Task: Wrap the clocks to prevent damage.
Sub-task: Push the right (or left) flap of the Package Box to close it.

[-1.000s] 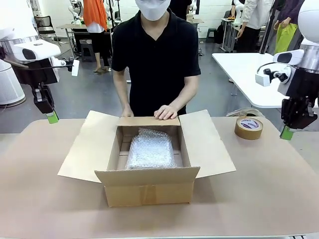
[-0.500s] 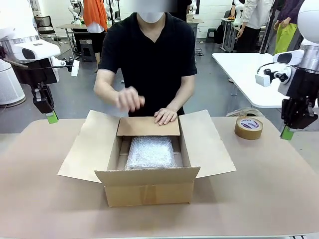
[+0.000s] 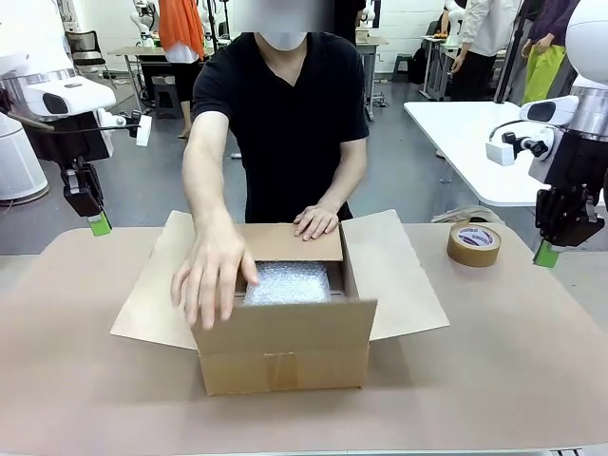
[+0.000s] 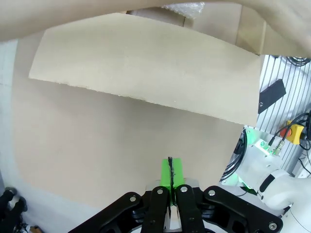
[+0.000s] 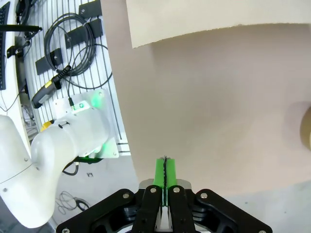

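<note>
Hand (image 3: 211, 275) holds box (image 3: 285, 366) front flap (image 3: 304, 323) upright, beside bubble-wrapped bundle (image 3: 288, 283).

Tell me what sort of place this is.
Likely a robotics lab: a white robot arm beside the packing table, more work tables and people behind, cables coiled on the slatted metal base by the arm.

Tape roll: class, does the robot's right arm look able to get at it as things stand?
Probably yes. The tape roll lies on bare table near the right gripper, nothing between them; the person's hands are both at the box.
</note>
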Robot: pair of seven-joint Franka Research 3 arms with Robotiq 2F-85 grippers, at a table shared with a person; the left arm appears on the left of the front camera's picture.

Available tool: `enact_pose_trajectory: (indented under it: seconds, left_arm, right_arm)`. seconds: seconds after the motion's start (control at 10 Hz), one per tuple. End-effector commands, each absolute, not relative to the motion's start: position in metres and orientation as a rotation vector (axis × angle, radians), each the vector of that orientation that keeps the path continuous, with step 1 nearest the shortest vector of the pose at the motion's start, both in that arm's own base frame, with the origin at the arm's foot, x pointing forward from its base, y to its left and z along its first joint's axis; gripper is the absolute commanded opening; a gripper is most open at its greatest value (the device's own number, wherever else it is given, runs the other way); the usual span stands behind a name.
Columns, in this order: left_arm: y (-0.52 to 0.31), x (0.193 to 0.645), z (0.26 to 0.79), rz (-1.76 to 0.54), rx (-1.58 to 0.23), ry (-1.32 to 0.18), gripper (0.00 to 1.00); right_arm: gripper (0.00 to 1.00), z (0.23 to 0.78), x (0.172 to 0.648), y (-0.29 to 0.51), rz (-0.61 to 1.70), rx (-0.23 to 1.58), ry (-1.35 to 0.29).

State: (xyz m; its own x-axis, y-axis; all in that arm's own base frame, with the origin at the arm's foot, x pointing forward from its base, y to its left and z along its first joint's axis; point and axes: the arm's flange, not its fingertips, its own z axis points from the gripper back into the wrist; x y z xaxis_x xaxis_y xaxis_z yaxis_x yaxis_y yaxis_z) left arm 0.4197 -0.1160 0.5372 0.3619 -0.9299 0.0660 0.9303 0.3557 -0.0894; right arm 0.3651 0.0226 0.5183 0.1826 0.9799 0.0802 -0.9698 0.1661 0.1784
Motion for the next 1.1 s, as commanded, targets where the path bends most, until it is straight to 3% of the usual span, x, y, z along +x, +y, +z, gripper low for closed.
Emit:
enact_pose_trajectory:
  seconds: [0.0, 1.0]
  left_arm:
    - [-0.1159, 0.4183, 0.5377, -1.181, -0.114, -0.017, 0.0]
    - [-0.1159, 0.4183, 0.5377, -1.181, -0.114, -0.017, 0.0]
  right_arm:
    - [0.01, 0.5192, 0.3644, 0.0233, 1.38, 0.205, 0.056]
    - [0.01, 0.5192, 0.3644, 0.0233, 1.38, 0.205, 0.056]
